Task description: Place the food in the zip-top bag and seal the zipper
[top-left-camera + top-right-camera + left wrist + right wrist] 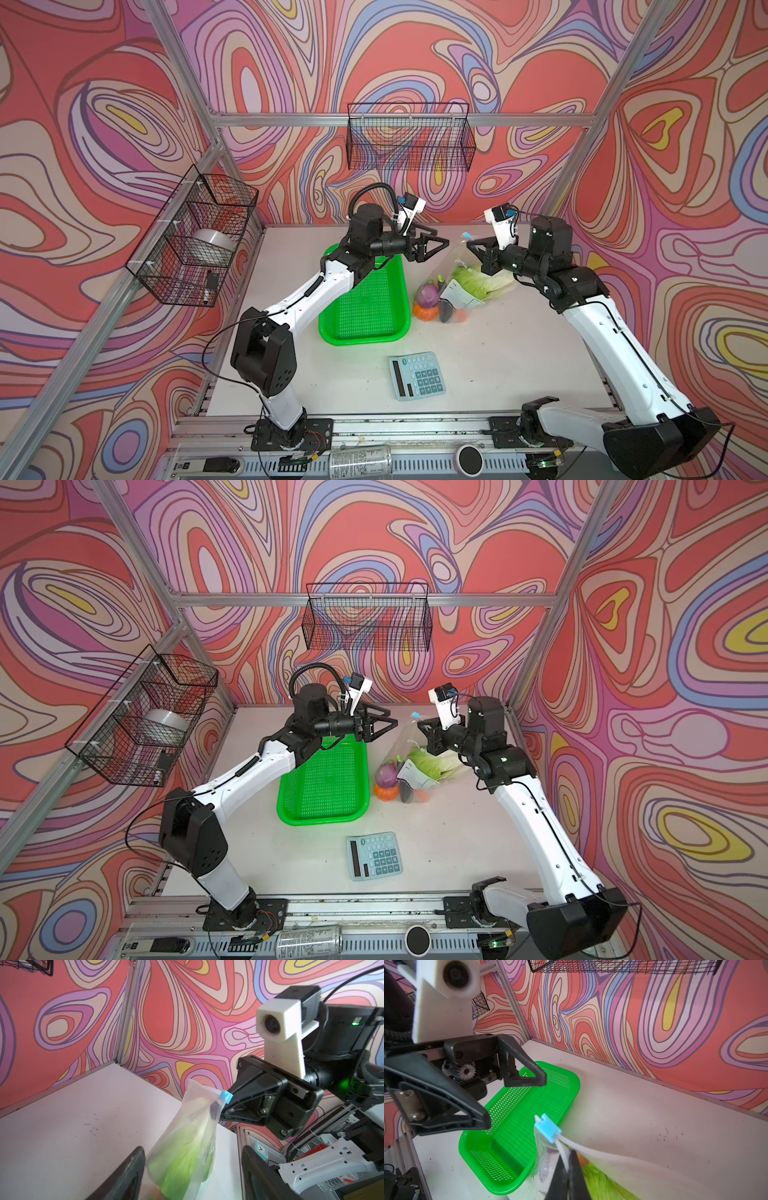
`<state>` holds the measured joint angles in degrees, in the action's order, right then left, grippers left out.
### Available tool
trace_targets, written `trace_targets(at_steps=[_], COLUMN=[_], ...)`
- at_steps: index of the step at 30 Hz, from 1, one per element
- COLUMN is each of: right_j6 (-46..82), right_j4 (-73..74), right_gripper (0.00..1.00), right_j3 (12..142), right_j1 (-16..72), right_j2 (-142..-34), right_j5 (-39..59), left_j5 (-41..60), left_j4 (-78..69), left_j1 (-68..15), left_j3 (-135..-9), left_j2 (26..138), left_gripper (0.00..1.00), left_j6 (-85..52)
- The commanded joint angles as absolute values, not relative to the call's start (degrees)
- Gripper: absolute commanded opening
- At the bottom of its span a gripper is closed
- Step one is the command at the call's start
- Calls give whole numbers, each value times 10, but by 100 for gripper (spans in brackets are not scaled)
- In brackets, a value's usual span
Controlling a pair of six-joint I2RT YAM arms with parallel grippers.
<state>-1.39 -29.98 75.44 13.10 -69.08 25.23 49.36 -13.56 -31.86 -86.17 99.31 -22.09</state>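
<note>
The clear zip-top bag (455, 266) hangs over the table with its lower end resting there. Its food shows through: green-white cabbage (478, 281), purple onion (430, 293), orange pumpkin (424, 312), dark eggplant (448, 312). My right gripper (568, 1160) is shut on the bag's top edge, just beside the light-blue slider (548, 1128) at the end of the zipper (591, 1150). My left gripper (515, 1103) stands open a short way off from the slider, level with it, holding nothing. In both top views the two grippers face each other (442, 243) (424, 725).
A green plastic basket (365, 303) lies empty left of the bag, under the left arm. A light-blue calculator (417, 376) sits nearer the front. Wire baskets hang on the back wall (409, 137) and the left wall (195, 237). A can (359, 461) lies on the front rail.
</note>
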Motion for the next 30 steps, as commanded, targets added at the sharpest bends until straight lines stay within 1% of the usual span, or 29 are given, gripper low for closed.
trace_targets(at_steps=[1,2,8,16,18,20,22,30], right_j6=[-1,-1,-4,1,0,-1,-1,-2], right_j4=[-293,-293,-295,-294,-293,-294,-294,-291], right_gripper=[0,0,0,0,0,0,0,0], right_j3=[773,774,778,771,770,771,769,767], right_j1=[129,129,129,129,129,129,129,129], right_j2=[-693,-694,-697,-699,-699,-699,-698,-699], right_j5=[270,271,267,263,263,262,259,256], left_j5=[514,517,539,546,550,557,565,568], left_j4=[-196,-205,-253,-265,-276,-276,-275,-259], left_j1=[-326,-327,-338,-354,-354,-354,-354,-355], left_j3=[-887,-892,-906,-907,-913,-924,-928,-907], left_j2=[1017,1024,1049,1056,1062,1071,1074,1061], left_gripper=[54,51,50,45,40,30,25,25], left_j6=[-212,-216,-258,-273,-286,-294,-301,-292])
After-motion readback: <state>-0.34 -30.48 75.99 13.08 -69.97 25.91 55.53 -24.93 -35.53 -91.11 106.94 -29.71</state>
